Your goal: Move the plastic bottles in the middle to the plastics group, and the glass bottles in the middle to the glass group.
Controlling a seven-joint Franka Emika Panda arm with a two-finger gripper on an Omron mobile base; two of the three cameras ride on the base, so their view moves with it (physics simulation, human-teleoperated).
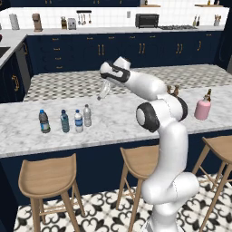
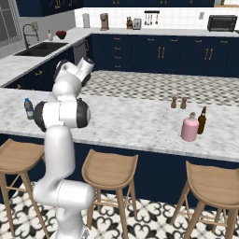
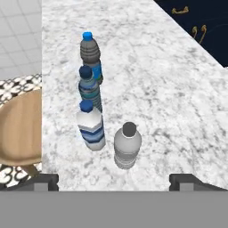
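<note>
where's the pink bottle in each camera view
Left base view: the opaque pink bottle with a pale cap stands at the right on the marble counter.
Right base view: it stands right of centre.
Hand view: not in it.
Shared landmark: the slim dark-brown long-necked bottle right beside it.

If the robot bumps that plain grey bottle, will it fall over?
Probably, yes. The grey bottle is tall and narrow and stands upright on the smooth marble counter, so it could tip. It looks like light plastic, so it might slide instead. It could knock the blue-labelled bottle beside it.
</note>
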